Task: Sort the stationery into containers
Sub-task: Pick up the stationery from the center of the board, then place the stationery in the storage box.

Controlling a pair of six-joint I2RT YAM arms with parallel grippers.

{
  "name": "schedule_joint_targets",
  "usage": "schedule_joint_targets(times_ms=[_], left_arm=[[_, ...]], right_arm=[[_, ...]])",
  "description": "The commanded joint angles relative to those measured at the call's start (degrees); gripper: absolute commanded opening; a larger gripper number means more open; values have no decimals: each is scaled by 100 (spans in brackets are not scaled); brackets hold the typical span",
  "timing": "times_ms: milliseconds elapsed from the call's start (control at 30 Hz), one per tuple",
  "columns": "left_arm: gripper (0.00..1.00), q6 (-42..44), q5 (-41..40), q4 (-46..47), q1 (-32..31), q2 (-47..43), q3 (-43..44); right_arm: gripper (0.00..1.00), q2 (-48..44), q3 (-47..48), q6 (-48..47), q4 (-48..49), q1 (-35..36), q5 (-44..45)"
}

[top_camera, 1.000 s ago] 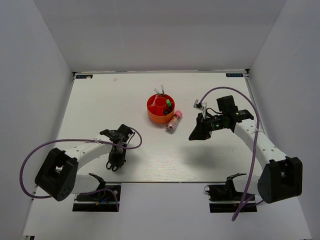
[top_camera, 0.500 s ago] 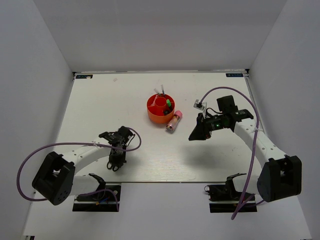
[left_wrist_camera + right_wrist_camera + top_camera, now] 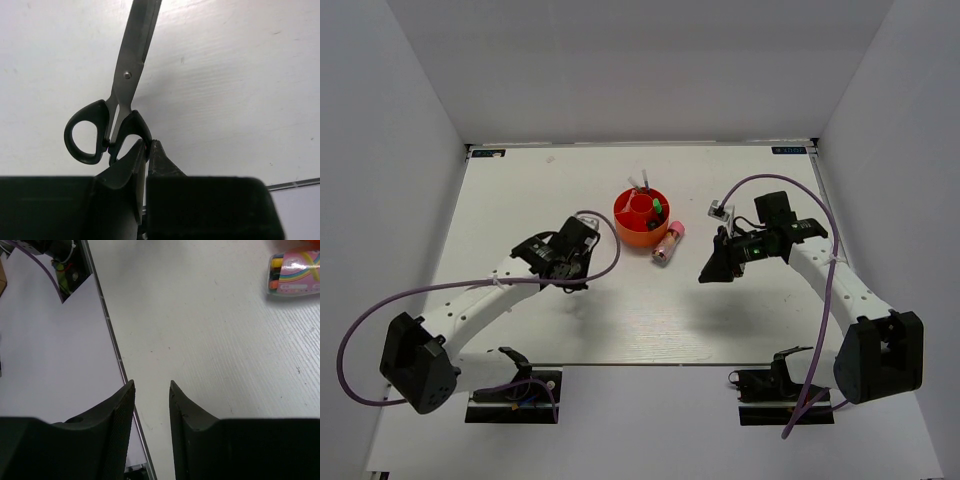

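Note:
Black-handled scissors (image 3: 131,75) hang in the left wrist view with the steel blades pointing away. My left gripper (image 3: 148,144) is shut on the rim of their right handle loop. From above, that gripper (image 3: 567,262) is left of the round orange tub (image 3: 625,232), and I cannot make out the scissors there. The tub holds several stationery items that stick up from its dividers. A pink-capped clear tube (image 3: 668,242) lies beside the tub's right side, and shows again at the upper right of the right wrist view (image 3: 295,267). My right gripper (image 3: 712,270) (image 3: 151,383) is open and empty, right of the tube.
The table's near edge (image 3: 114,350) runs just under my right gripper, with the arm's base mount (image 3: 62,262) beyond it. White walls close the table on three sides. Purple cables loop off both arms.
My left arm has lifted the scissors and swung up and right, toward the tub. The right gripper's jaws have opened a little wider; that arm has hardly moved.

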Motion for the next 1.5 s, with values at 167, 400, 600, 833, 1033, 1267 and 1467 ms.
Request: schedule_joint_targets(times_ms=[167,400,600,833,1033,1267,1467], left_arm=[[1,1951,124,-774,-196,622,1710],[1,3797,-314,-1129,-469,1597,3318],[1,5834,-1141,-759,-619,2265,3715],[1,6919,-2116,-188,-619,3039,4190],[1,7314,-2495,243,-637,3268,4419],[1,7780,-2995,857,-540,3233,4155],[1,8044,-3285,1157,-478,3172,3909]], right_arm=[[38,-346,202,-58,82,-41,1323],[38,-752,43,-49,390,-59,1923],[38,-778,61,-93,372,-103,2028],[38,-874,8,-137,416,-217,2134],[38,-857,-9,-163,408,-270,2134],[38,-866,-18,-181,416,-296,2125],[38,-866,-27,-163,399,-340,2134]])
